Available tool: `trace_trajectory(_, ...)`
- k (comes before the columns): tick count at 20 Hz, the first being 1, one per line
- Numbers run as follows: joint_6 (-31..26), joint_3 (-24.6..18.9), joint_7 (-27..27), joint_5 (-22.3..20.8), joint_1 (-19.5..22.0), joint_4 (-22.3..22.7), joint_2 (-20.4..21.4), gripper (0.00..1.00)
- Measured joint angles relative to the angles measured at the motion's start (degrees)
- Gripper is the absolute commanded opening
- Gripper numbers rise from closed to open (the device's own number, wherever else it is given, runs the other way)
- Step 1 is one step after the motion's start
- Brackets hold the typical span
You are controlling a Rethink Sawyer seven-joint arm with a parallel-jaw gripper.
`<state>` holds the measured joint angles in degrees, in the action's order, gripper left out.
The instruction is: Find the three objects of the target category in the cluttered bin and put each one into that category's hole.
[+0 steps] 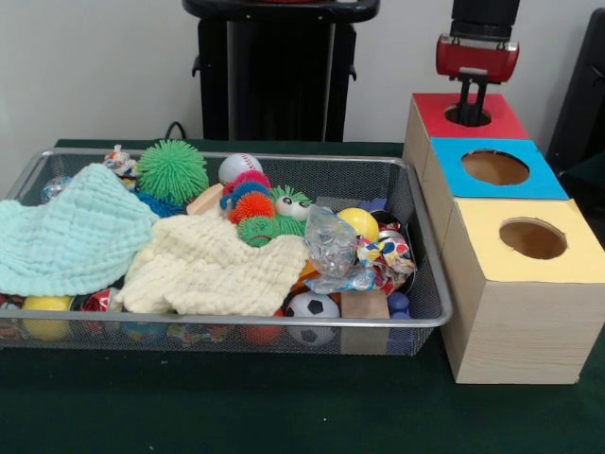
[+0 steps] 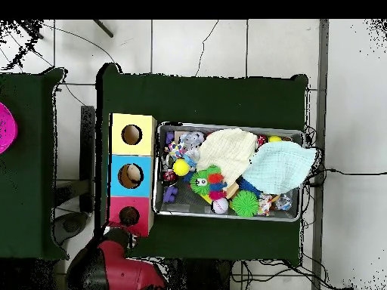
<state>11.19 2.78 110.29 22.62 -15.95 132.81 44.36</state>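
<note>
The wire mesh bin (image 1: pixel 236 322) sits on the green table, full of clutter; it also shows in the overhead view (image 2: pixel 227 125). My gripper (image 1: pixel 471 102) hangs straight over the round hole (image 1: pixel 451 115) of the red-topped box (image 1: pixel 430 112) and dips toward it. I see nothing held in it. In the overhead view the red arm (image 2: pixel 113 260) reaches to that hole (image 2: pixel 129 215). No plush toy shows plainly. A small tan and white thing (image 1: pixel 121 163) at the bin's far left corner may be one; I cannot tell.
The blue-topped box (image 1: pixel 544 184) and the yellow-topped box (image 1: pixel 482 246) stand in a row with the red one. A pale green cloth (image 1: pixel 66 236) and a pale yellow cloth (image 1: pixel 213 265) cover much of the bin. A green spiky ball (image 1: pixel 172 170), a baseball (image 1: pixel 239 167) and a soccer ball (image 1: pixel 312 305) lie among the clutter.
</note>
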Motion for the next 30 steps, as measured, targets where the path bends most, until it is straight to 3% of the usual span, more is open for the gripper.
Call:
trace_trajectory(6, -11.60, 5.30, 0.00, 0.09, -3.46, -0.44, 6.72, 0.00)
trace_trajectory(10, -16.42, 6.94, 0.00, 0.08, -4.17, -0.46, 9.83, 0.00)
trace_trajectory(19, -17.96, 8.24, 0.00, 0.05, -3.65, -0.54, 12.92, 0.00)
trace_trajectory(23, -17.95, 8.72, 0.00, -0.74, -0.92, -0.66, 13.94, 0.00)
trace_trajectory(30, -17.99, 11.26, 0.00, -7.71, 5.25, -2.66, 14.73, 0.00)
